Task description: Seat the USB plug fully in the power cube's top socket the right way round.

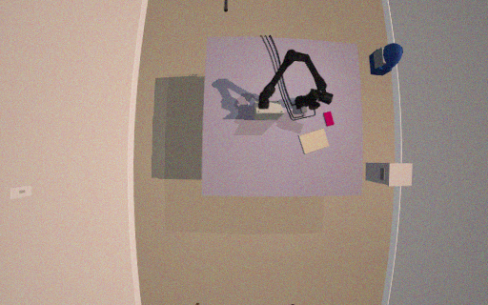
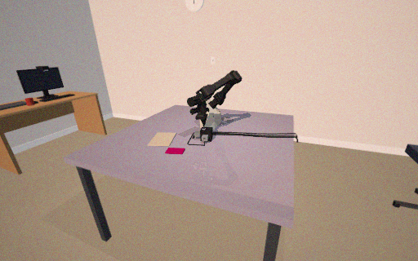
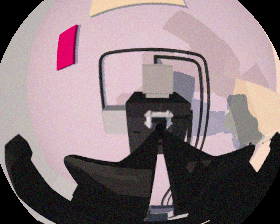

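Gripper [image 1: 302,103] [image 2: 202,124] [image 3: 159,135] fingers stand nearly closed, pinching the USB plug [image 3: 160,123] (small and mostly hidden, so its facing and depth I cannot tell) at the top socket of the black power cube [image 2: 208,131] [image 3: 135,122]. A magenta card [image 1: 329,118] [image 2: 175,151] [image 3: 67,48] and a larger cream rectangle [image 1: 314,141] [image 2: 162,139] [image 3: 136,3] lie near the cube on the table [image 1: 278,172] [image 2: 246,163].

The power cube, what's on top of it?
On top of the power cube, the gripper pinches what looks like the USB plug. The fingers partly cover it, and its end down in the socket can't be seen.
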You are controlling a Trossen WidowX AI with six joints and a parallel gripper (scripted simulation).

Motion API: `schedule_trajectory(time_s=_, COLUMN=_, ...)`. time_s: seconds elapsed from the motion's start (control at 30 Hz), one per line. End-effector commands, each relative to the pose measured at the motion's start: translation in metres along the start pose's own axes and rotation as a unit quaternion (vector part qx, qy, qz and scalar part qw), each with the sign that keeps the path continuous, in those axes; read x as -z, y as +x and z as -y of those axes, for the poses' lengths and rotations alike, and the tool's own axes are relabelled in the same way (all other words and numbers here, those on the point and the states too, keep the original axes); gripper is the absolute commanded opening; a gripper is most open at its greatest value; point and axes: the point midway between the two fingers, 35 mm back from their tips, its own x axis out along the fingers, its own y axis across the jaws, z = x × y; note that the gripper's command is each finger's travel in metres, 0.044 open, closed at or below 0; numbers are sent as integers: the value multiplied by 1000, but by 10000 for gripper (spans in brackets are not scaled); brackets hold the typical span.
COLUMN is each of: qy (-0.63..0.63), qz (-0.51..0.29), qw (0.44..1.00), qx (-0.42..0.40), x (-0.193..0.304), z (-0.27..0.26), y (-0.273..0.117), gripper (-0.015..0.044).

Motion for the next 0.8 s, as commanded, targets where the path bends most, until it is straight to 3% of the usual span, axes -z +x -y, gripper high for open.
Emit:
schedule_trajectory(time_s=0.0, qy=0, qz=-3, qw=1000, qx=2, x=1, z=1, y=3, gripper=0)
schedule_trajectory(time_s=0.37, qy=0, qz=-3, qw=1000, qx=2, x=1, z=1, y=3, gripper=0)
schedule_trajectory(time_s=0.5, qy=0, qz=0, qw=1000, qx=0, x=0, z=0, y=0, gripper=95)
schedule_trajectory(time_s=0.77, qy=0, qz=0, qw=1000, qx=0, x=0, z=0, y=0, gripper=95)
